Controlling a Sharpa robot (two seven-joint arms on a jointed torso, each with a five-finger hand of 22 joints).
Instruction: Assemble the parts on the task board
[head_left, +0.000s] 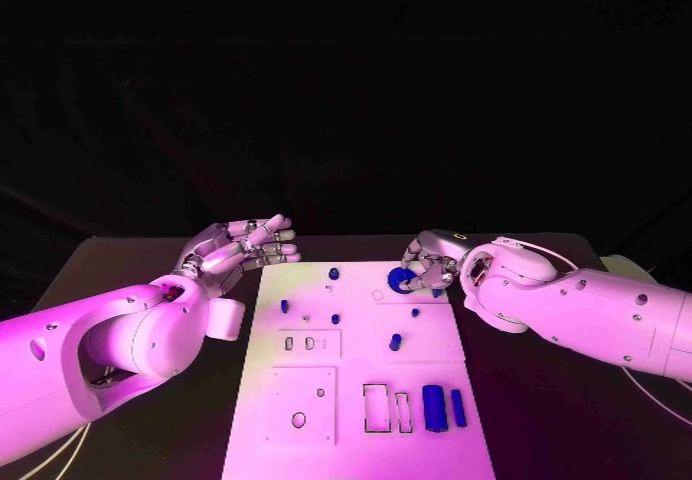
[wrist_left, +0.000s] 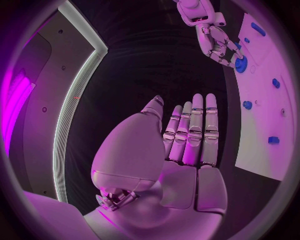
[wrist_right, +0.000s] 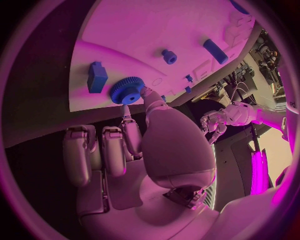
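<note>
blue and toothed, the gear (wrist_right: 127, 90) is lying at the task board's (head_left: 433, 350) far right corner; the right hand's (head_left: 427, 268) fingertips are touching its rim. rigid, light, probably slippery plastic: pinch across the teeth. the left hand (head_left: 238, 250) is hovering spread, holding nothing.

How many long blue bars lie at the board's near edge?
2: a wide bar and a thin bar, side by side toward the task board's right corner. None seems hidden.

black table (head_left: 562, 400), dark backdrop (head_left: 346, 100)
</note>
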